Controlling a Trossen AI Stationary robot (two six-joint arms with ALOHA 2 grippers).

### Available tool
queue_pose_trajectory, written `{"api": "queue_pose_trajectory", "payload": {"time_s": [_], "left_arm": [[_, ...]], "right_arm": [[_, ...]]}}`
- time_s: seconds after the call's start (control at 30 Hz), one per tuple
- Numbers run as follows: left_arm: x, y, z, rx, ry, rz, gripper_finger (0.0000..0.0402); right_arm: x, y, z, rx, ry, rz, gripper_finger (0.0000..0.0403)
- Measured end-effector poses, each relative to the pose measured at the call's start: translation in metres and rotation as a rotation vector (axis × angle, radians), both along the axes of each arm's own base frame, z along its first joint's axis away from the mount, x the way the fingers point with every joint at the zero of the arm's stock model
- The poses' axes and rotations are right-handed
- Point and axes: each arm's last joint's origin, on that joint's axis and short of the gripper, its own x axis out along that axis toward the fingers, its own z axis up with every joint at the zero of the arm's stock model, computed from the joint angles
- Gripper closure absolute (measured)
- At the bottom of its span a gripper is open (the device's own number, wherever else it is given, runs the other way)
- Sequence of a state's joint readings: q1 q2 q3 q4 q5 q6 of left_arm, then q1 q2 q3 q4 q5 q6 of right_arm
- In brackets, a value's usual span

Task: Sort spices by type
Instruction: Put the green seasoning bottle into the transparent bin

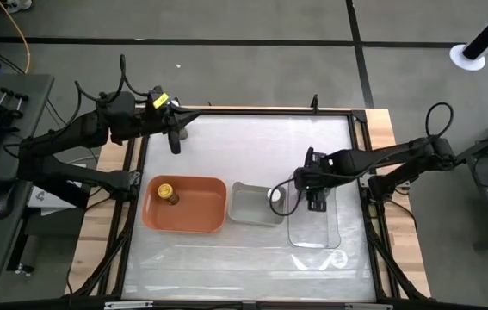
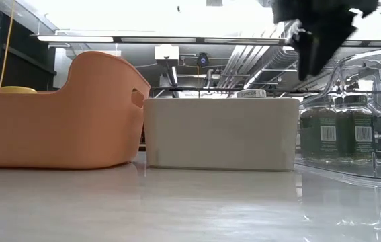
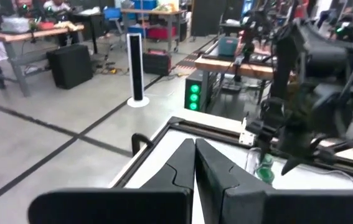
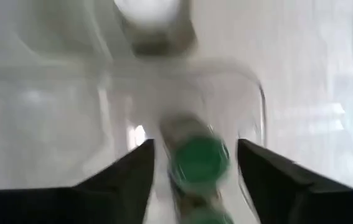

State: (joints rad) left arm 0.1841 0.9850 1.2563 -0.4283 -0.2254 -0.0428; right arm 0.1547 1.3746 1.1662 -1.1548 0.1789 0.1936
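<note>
Right wrist view shows the right end effector [image 4: 195, 165] with its fingers apart, straddling a green-lidded spice jar [image 4: 198, 158] inside the clear tray [image 1: 330, 226] at 4 o'clock on the bench [image 1: 244, 146]. A yellow-lidded jar [image 1: 166, 191] stands in the orange tray [image 1: 205, 215] at 8 o'clock. At 11 o'clock the left end effector [image 1: 174, 142] waits, fingers together.

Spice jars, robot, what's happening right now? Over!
Right gripper open above green-lidded jar in clear tray. Left gripper shut, parked at table's far edge. Yellow-lidded jar in orange tray. Nothing in the way.
</note>
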Motion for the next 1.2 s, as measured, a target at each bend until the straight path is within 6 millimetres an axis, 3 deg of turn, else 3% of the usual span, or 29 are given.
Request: {"api": "queue_pose_trajectory", "payload": {"time_s": [0.13,0.23,0.47,0.67,1.2], "left_arm": [[-0.001,0.000,-0.001,-0.015,0.002,0.005,0.0402],[-0.001,0.000,-0.001,-0.030,0.001,0.008,0.0402],[-0.001,0.000,-0.001,-0.032,0.003,0.008,0.0401],[-0.001,0.000,-0.002,-0.034,0.009,0.008,0.0402],[-0.002,0.000,-0.005,-0.038,0.038,0.009,0.0401]], "right_arm": [[0.014,0.004,0.004,0.056,-0.118,0.059,0.0286],[0.022,0.005,-0.006,0.053,-0.080,0.083,0.0381],[0.043,0.008,-0.041,0.027,0.057,0.134,0.0399],[0.049,0.005,-0.060,-0.026,0.156,0.142,0.0401],[0.047,-0.023,-0.064,-0.042,0.239,0.010,0.0402]]}}
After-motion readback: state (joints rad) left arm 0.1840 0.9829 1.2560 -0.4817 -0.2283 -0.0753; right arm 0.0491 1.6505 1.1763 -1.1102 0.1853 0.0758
